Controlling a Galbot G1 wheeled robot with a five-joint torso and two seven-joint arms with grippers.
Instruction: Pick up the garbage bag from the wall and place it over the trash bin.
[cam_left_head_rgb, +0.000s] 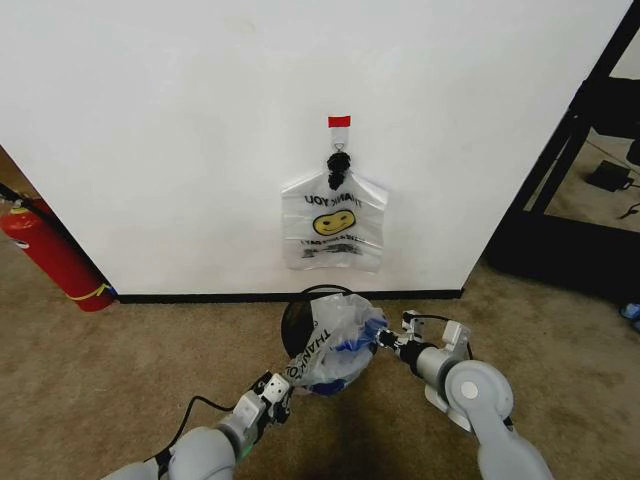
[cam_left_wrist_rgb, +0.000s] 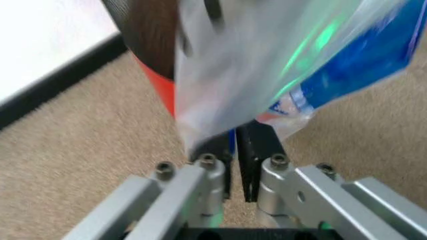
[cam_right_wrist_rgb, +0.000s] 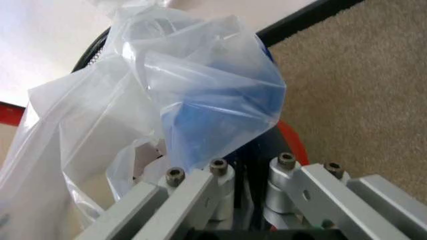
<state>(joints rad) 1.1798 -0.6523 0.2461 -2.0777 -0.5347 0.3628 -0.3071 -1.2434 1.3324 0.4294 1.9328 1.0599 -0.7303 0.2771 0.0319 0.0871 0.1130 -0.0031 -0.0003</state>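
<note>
Right gripper pinches garbage bag; left gripper is letting go.

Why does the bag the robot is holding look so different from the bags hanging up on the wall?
The garbage bag is puffed and crumpled, held by the right gripper over the trash bin; the bunch of bags hangs flat on the wall from a black tie. The held bag's face is hidden in folds; the bunch shows its yellow smiley. Both are thin, see-through plastic with black lettering.

Bag drapes over the bin between both sets of fingers; carpet outside them is open, wall close behind.
</note>
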